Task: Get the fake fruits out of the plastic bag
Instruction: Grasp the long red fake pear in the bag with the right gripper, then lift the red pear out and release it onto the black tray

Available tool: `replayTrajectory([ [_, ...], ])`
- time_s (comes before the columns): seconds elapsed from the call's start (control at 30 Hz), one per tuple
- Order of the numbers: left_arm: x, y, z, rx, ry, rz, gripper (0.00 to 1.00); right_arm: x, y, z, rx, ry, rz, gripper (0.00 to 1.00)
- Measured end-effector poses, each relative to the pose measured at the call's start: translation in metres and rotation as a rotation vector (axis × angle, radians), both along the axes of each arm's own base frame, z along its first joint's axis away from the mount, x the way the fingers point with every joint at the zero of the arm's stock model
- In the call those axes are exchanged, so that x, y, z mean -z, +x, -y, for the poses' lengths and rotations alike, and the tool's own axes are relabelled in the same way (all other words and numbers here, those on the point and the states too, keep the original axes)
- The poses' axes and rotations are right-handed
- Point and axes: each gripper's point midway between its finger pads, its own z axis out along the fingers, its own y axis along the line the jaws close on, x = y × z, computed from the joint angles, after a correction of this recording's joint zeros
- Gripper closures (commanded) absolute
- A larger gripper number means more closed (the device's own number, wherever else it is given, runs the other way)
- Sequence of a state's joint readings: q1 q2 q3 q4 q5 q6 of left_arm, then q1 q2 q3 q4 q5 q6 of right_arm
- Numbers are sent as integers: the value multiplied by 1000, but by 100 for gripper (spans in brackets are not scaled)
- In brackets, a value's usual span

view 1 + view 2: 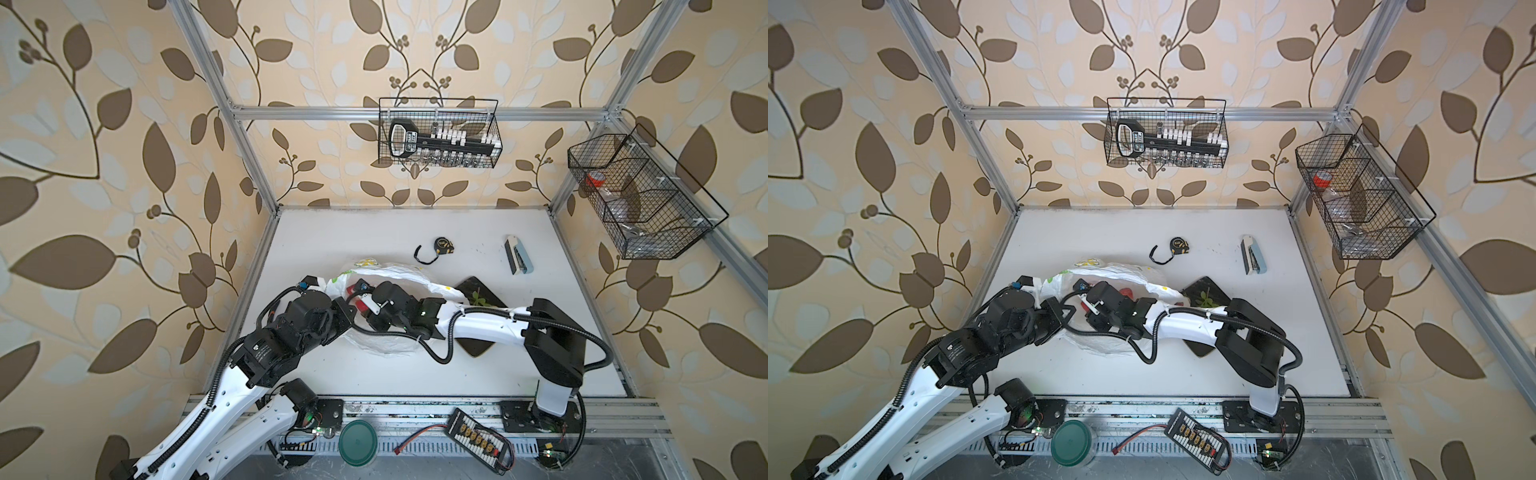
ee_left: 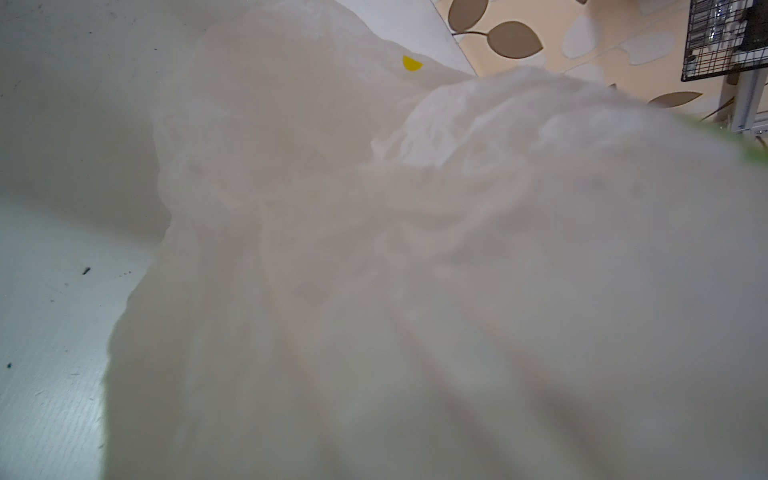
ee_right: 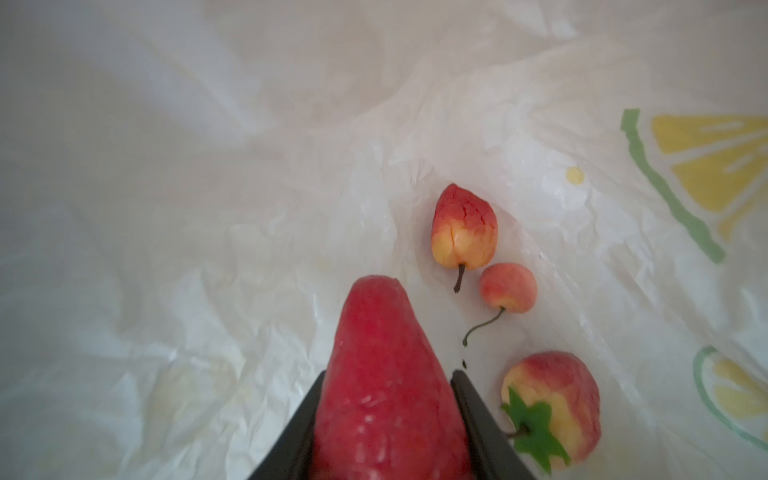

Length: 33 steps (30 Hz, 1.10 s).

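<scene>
Step in hand: extraction of one fruit. The right gripper (image 3: 388, 376) is inside the plastic bag (image 1: 399, 276), jaws closed on a red strawberry (image 3: 372, 324), which has not yet cleared the bag. The left gripper (image 1: 338, 301) is closed at the bag's rim and, judging by the folds drawn toward its wrist camera, it pinches the plastic to hold the mouth open.

Next move, in my judgement: withdraw the strawberry through the mouth and set it on bare table (image 1: 374, 374).

Remaining inside: a red-yellow apple (image 3: 464, 232), a cherry (image 3: 508, 293) just beside it, and a leafed apple (image 3: 552, 405) (others may lie unseen).

Surroundings: tape measure (image 1: 436, 249), stapler (image 1: 518, 259), dark board (image 1: 473, 286) under the right arm. The loose plastic may snag the wrist
</scene>
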<state>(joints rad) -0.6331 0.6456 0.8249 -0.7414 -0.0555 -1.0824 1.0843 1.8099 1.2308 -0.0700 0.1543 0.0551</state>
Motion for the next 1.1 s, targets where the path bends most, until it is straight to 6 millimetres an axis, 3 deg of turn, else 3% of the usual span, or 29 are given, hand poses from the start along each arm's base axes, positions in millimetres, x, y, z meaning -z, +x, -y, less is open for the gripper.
replayTrajectory([
  [0.2,0,3,2,-2,-2,-1,100,-22,-42,21,-84,20,-38,69],
  [0.43,1,3,2,-4,-1,-6,100,-79,-85,47,-192,138,-48,68],
  [0.63,2,4,3,-7,-3,-12,100,-134,-101,77,-184,231,-10,68],
  [0.73,2,4,3,-11,-6,-15,100,-161,-90,99,-96,271,18,68],
  [0.8,3,4,3,-11,-6,-16,100,-179,-70,120,-1,304,41,68],
  [0.9,3,4,3,-12,-7,-16,100,-199,-29,170,209,346,88,68],
  [1.0,3,4,3,-12,-7,-17,100,-203,6,225,424,358,104,67],
  [1.1,3,4,3,-12,-7,-17,100,-186,34,284,652,361,84,67],
])
